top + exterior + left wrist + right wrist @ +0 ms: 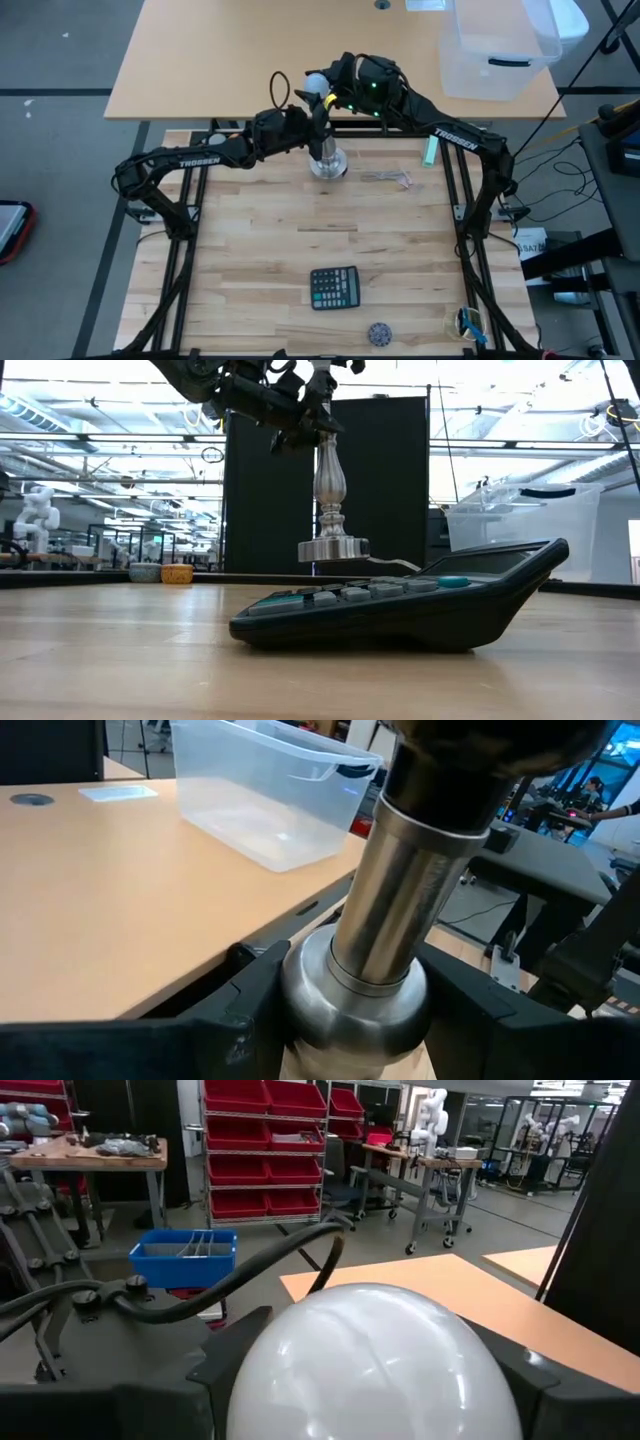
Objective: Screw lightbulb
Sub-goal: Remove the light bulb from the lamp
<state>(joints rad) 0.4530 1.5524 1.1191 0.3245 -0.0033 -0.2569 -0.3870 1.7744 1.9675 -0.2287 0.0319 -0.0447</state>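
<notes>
The silver metal stand (327, 160) is near the table's far edge, its stem (330, 485) upright. Its round base (333, 548) is clear of the table. My left gripper (317, 120) is shut on the stand's upper stem. The white globe lightbulb (316, 82) is above the stand's dark socket top (480, 750). My right gripper (328, 90) is shut on the bulb. The bulb's screw base is hidden. My left gripper (355, 1010) pinches the stand's stem at the rounded bulge (350, 1005) below the socket sleeve, one dark finger (250, 1005) on each side. The fingers come level from the table's left and lie across the upright stem. My right gripper (370, 1370) pinches the bulb's white globe (370, 1350) between its two fingers (235, 1350), one on each side. It comes from the table's right, above the stand. The bulb is held clear of the table, over the socket. Its lower end is hidden.
A dark calculator (334, 288) lies toward the near edge and fills the low view's foreground (400, 605). A clear plastic bin (495, 50) stands on the tan table beyond. Small items lie at the near right (465, 322), near middle (378, 333) and far right (428, 150).
</notes>
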